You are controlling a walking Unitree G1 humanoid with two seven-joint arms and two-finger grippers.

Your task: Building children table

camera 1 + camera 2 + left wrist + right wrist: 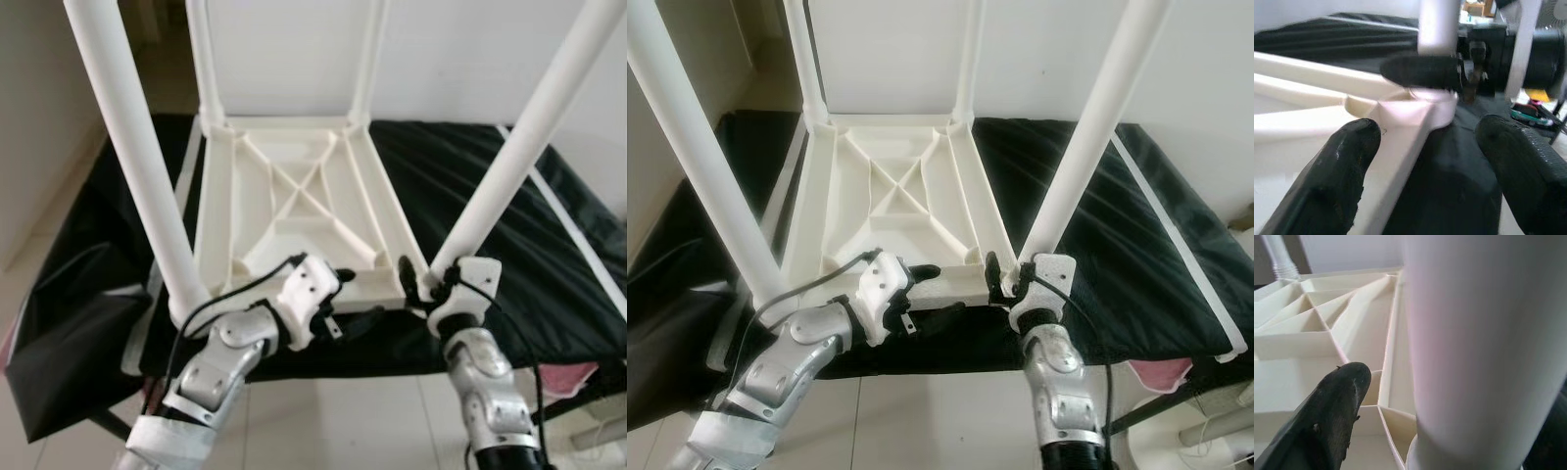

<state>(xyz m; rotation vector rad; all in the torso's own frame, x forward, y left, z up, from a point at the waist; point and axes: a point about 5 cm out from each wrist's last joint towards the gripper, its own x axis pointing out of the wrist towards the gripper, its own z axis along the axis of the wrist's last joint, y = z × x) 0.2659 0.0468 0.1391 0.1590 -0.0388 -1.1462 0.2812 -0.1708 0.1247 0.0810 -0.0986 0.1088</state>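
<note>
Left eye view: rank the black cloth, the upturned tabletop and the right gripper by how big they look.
1. black cloth
2. tabletop, clearly smaller in frame
3. right gripper, smallest, though it sits nearer the camera than the other two.

White table leg (1484, 347), black tool finger (1327, 421), ribbed tabletop underside (1317, 328)

All four legs (147, 166) run off the top of my eye views, so I cannot see their ends. My right gripper (416, 279) sits at the near right leg (1484, 347), which blurs and hides one finger. In my left wrist view the background clutter (1528, 105) is too blurred to name.
</note>
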